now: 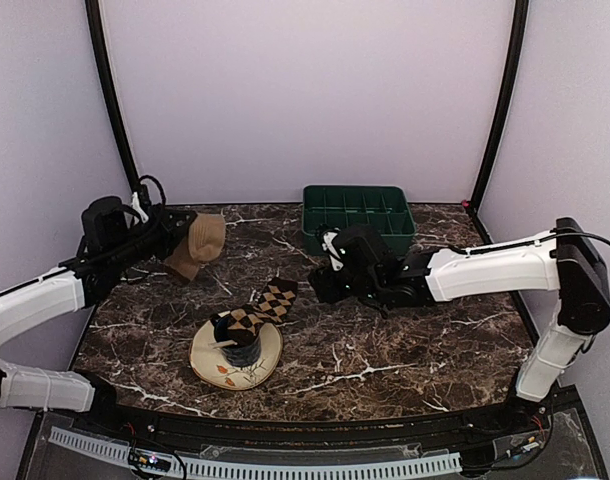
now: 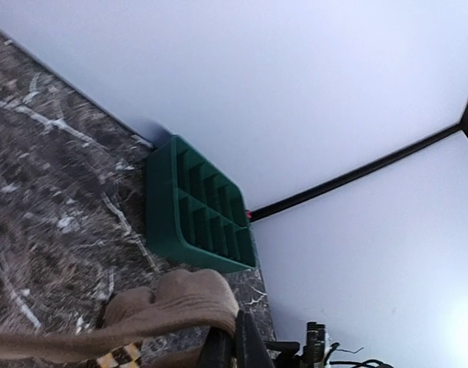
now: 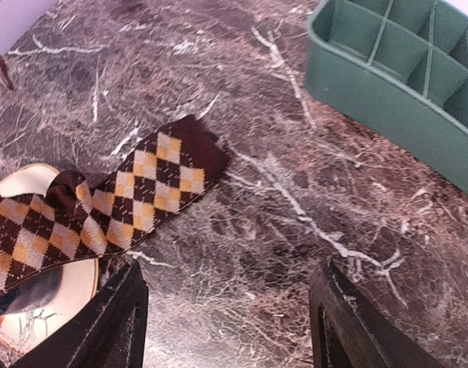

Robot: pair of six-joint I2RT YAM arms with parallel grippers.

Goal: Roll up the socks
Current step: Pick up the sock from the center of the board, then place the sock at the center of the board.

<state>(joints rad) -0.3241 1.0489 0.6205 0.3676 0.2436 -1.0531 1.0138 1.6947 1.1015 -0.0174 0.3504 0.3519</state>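
Entry, pick-up stage: my left gripper, fingers clamped on the tan sock, holds it up at the table's far left; my right gripper, fingers apart, hovers by the checked sock draped off the dish; next, I judge, carry the tan sock right, toward the front of the green tray.

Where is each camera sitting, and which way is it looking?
Top: above and behind the arms, looking down at the table; both arms show.
Left wrist: on the left arm, looking across at the green tray and wall; the left gripper pinching the tan sock shows.
Right wrist: low over the table, looking down at the check sock; the open right gripper shows.
Both wrist views share the green tray.
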